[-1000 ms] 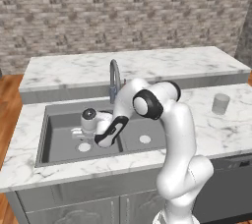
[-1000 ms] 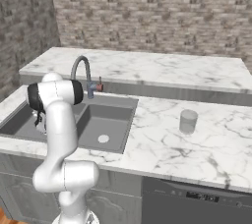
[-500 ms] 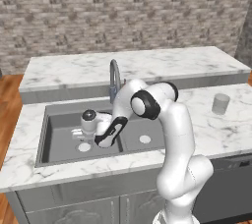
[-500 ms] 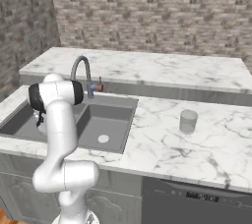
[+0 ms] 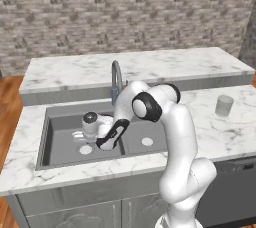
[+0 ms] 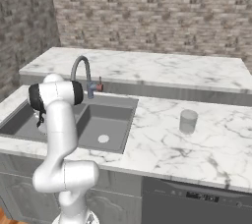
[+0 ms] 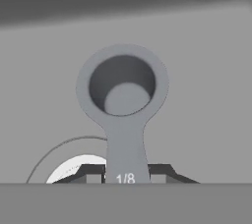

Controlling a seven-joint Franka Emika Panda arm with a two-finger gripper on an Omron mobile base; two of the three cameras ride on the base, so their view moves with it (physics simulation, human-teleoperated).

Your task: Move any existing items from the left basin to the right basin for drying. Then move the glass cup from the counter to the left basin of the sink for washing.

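A grey measuring cup (image 7: 123, 88) marked 1/8 lies in the sink's left basin (image 5: 57, 147), bowl pointing away from the hand. My gripper (image 7: 126, 171) is shut on its handle, one dark fingertip against each side. From the left base camera, the white hand reaches low into that basin, with the gripper (image 5: 81, 135) at the small grey cup (image 5: 76, 135) just above the drain. The glass cup (image 5: 224, 106) stands upright on the counter right of the sink, also seen as the glass cup (image 6: 188, 121). The right basin (image 5: 150, 144) holds nothing.
The curved faucet (image 5: 116, 77) rises behind the divider between the basins, close to my forearm. A white drain ring (image 7: 74, 166) sits beside the cup's handle. A raised marble ledge (image 5: 135, 64) runs behind the sink. Open marble counter (image 6: 162, 149) lies around the glass.
The jaws have closed from wide open onto the measuring cup's handle. The arm and the glass cup have stayed where they were.
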